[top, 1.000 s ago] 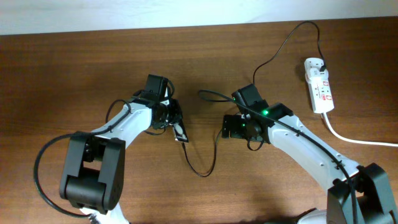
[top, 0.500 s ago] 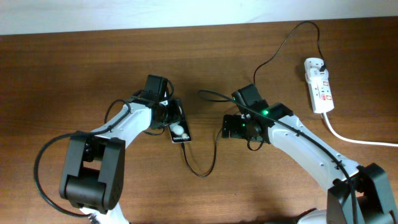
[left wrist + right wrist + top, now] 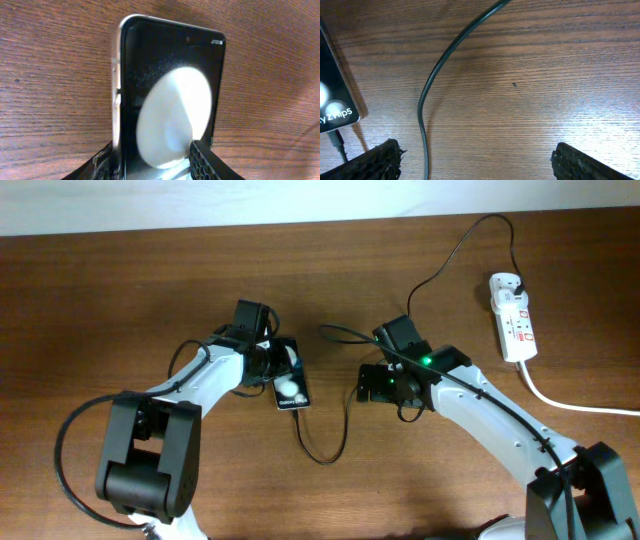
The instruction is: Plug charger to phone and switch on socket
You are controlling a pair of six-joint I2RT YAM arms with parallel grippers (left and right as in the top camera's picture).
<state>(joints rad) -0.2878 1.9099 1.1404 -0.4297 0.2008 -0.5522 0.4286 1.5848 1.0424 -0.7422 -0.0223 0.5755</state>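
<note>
— How do the left jaws stand?
— One on each side of the phone (image 3: 170, 90), with black honeycomb pads (image 3: 212, 164) at its lower corners. I cannot tell whether they press it or merely flank it.
— And the right jaws?
— Spread wide and holding nothing. Two meshed black fingers (image 3: 372, 162) sit at the lower corners, with bare wood between them, crossed by the charger (image 3: 427, 95).
— Count the things.
— One phone, a glossy black slab with rounded corners and a pale edge. It lies tilted and face up on the tabletop (image 3: 100, 290) between the two arms, showing two round white glints. One charger, a thin black cable whose small tip is at the phone's near end; seated or not, I cannot tell. It loops past the right arm to the socket (image 3: 514, 322). One socket, a white oblong strip with red marks at far right. It has one black plug in its far end and one thick white cord (image 3: 565, 404) leaving it.
— The tabletop?
— Brown wood, finely grained.
</note>
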